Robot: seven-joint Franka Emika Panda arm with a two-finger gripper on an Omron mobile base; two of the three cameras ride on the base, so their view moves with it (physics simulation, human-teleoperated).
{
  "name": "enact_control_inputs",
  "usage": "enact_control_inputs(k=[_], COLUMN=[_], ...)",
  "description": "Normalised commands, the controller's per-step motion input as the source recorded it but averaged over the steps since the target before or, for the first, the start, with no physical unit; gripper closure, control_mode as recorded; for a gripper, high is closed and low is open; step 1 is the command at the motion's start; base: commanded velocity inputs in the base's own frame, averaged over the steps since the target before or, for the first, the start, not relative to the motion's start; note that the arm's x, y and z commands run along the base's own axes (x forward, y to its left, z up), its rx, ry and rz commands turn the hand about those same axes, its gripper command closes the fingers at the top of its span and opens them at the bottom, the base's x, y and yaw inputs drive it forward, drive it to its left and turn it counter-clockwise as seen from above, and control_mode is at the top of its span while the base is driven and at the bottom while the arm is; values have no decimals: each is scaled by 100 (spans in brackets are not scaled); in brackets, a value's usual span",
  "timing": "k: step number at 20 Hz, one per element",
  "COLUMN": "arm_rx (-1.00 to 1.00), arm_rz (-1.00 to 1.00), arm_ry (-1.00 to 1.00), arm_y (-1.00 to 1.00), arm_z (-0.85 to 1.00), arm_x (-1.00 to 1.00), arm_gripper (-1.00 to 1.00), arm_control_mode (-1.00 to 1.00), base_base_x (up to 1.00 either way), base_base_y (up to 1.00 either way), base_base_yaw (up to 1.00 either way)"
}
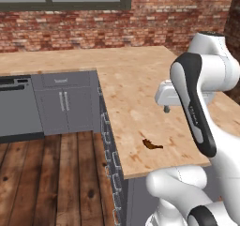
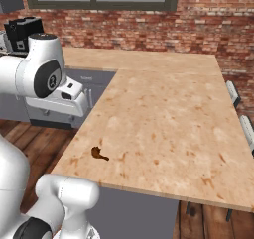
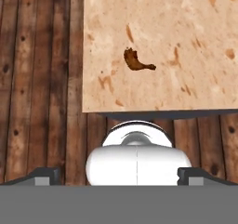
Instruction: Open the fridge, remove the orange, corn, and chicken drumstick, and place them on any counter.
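Chicken drumstick point(image 3: 136, 61) lies alone on the counter point(image 3: 186, 32) — gripper point(image 3: 119, 175) above, jaws apart — no writing readable.

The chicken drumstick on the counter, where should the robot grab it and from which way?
Probably on the fat, bulbous end of the chicken drumstick, coming straight down from above. It lies flat on the counter near the corner, so nothing gives room to reach under it. The thin curved tail looks too slim to pinch well. The jaws would close across the thick end, not along its length.
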Motion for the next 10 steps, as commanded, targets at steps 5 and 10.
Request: enact_control_inputs(k=[5, 10], arm_rx=[0, 0], arm_rz=[0, 0], arm_ry=[0, 0], arm_y=[0, 0], arm_z=[0, 0], arm_x=[0, 0], arm_gripper=[-100, -100], arm_control_mode=[-100, -100], base_base_x=[0, 0], base_base_y=[0, 0], base_base_yaw=[0, 0])
